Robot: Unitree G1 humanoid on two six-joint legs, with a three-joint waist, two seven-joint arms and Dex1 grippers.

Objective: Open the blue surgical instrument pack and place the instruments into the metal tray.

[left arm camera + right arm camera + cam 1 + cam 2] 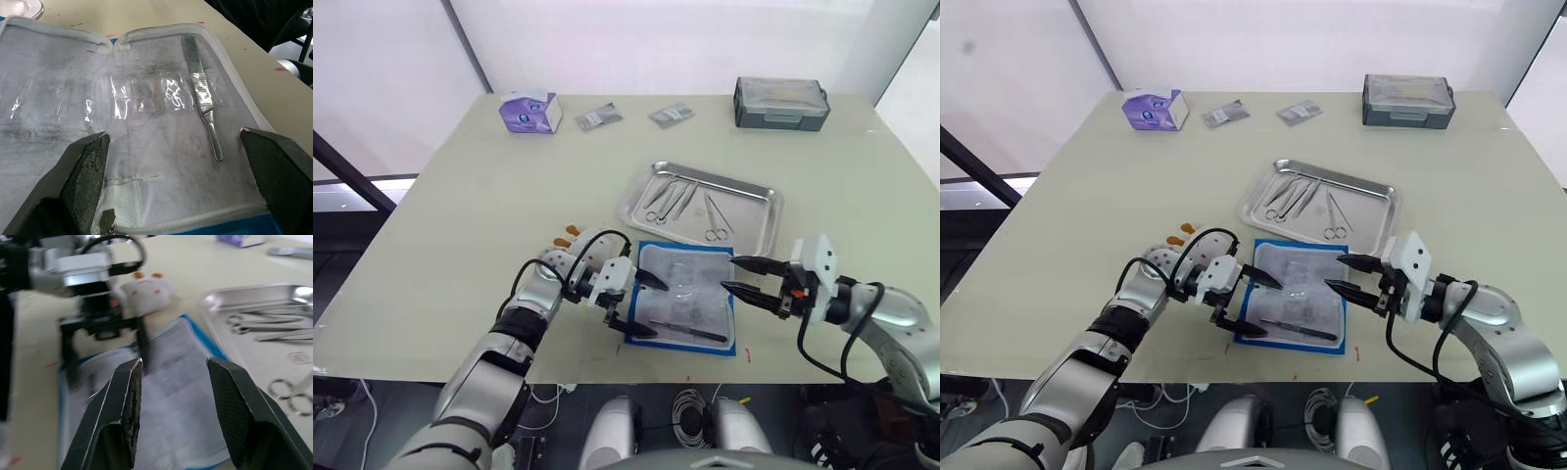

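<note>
The blue surgical instrument pack (690,289) lies unfolded flat near the table's front edge, its pale clear-pocketed lining (146,122) facing up. One slim silver instrument (203,95) still rests on the lining by the pack's near edge (690,332). Just behind the pack sits the metal tray (752,217), holding several silver instruments (677,199), scissors and forceps among them. My left gripper (646,305) is open over the pack's left edge, nothing between its fingers. My right gripper (732,274) is open at the pack's right edge, pointing left and empty.
A grey lidded box (781,103) stands at the table's back right. A purple tissue box (530,111) and two small foil packets (598,117) (672,115) lie along the back. The table's front edge runs just below the pack.
</note>
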